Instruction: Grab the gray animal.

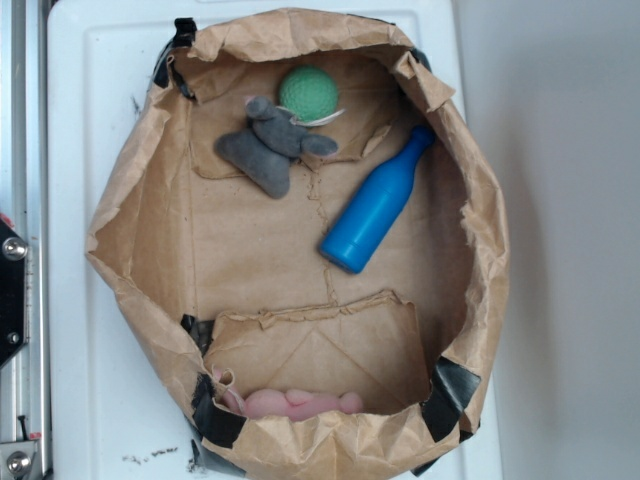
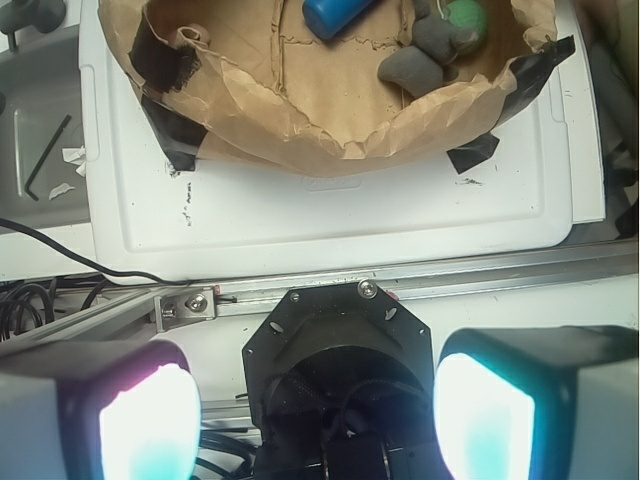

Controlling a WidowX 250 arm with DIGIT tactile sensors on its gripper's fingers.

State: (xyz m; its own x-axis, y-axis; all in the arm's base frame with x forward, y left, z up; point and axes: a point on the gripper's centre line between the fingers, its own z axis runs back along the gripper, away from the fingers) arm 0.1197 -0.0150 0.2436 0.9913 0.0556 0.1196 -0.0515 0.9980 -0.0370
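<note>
2 pads [image 2: 145,425] of your tool [image 2: 315,425] stand wide apart, holding nothing, above the bench [image 2: 330,215]. Farther off, inside the paper bag [image 2: 330,135], your gray animal [image 1: 270,148] touches the green ball [image 1: 308,93].

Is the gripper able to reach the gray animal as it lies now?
Probably yes: the gray animal lies uncovered in the paper bag, touching only the green ball, and the gripper is open.
</note>
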